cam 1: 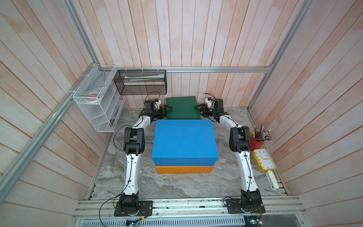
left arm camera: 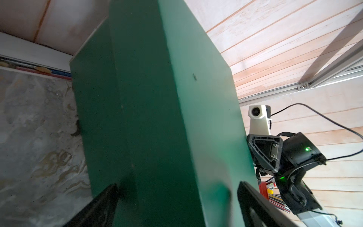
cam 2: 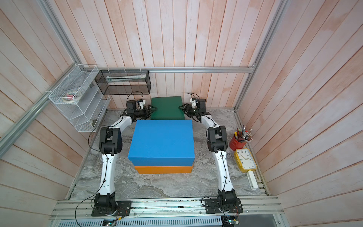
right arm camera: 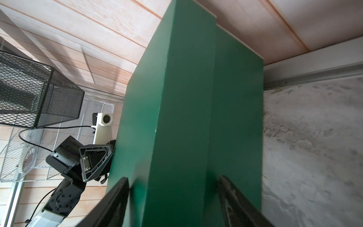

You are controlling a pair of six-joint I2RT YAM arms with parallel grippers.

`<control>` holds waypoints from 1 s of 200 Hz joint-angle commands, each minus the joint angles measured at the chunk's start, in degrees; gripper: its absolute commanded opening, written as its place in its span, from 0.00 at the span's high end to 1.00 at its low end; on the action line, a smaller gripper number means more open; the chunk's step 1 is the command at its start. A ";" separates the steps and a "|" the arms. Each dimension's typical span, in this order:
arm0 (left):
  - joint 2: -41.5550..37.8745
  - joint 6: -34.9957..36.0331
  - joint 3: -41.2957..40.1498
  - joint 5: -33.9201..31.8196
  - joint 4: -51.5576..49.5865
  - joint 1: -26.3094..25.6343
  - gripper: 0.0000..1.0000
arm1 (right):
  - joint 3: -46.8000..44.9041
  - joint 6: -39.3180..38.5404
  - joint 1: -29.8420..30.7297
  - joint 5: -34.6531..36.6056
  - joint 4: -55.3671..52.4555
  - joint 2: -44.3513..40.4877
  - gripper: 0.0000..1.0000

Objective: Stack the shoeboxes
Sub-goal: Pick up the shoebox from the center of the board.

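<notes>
marble table (cam 1: 176, 186). green box (cam 1: 182, 108) upper centre: left gripper (cam 1: 169, 110) spread wide astride its left end, right gripper (cam 1: 197, 108) astride right end, grip unclear.

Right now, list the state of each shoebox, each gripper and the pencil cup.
green shoebox, lidded, on the table behind the stack, unstacked
blue shoebox, lidded, stacked on orange shoebox
orange shoebox, bottom of stack, on table
left gripper, open, at green shoebox's end
right gripper, jaws astride its other end; grip unclear
pencil cup, upright, holding pencils
</notes>
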 commanded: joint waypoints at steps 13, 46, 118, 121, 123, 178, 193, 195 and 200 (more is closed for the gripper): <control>-4.37 2.37 1.81 0.71 -0.23 -1.09 0.05 | -1.69 2.49 1.59 -3.11 5.88 -5.12 0.31; -6.48 3.46 1.66 0.04 -1.06 -1.09 0.05 | -1.10 5.55 1.63 -3.84 8.86 -5.98 0.34; -8.92 3.91 2.41 0.12 -2.10 -1.18 0.06 | -0.70 8.27 1.88 -5.24 10.92 -7.36 0.37; -8.93 3.92 2.47 0.19 -2.23 -1.22 0.06 | -0.83 8.08 1.93 -5.17 10.80 -7.52 0.37; -8.97 3.96 2.51 0.20 -2.29 -1.26 0.06 | -0.99 7.98 2.00 -5.20 10.74 -7.63 0.37; -9.49 8.70 5.91 -0.73 -8.04 -3.11 0.06 | -6.00 5.95 2.40 -4.77 11.23 -10.97 0.37; -10.12 9.48 5.38 -1.10 -8.64 -3.46 0.06 | -7.45 5.64 2.38 -4.82 11.61 -11.80 0.37; -10.20 9.57 5.34 -1.19 -8.75 -3.55 0.06 | -7.63 5.63 2.38 -4.78 11.60 -11.88 0.37; -10.33 9.87 5.13 -1.24 -9.05 -3.75 0.06 | -8.10 5.63 2.39 -4.81 11.74 -12.11 0.37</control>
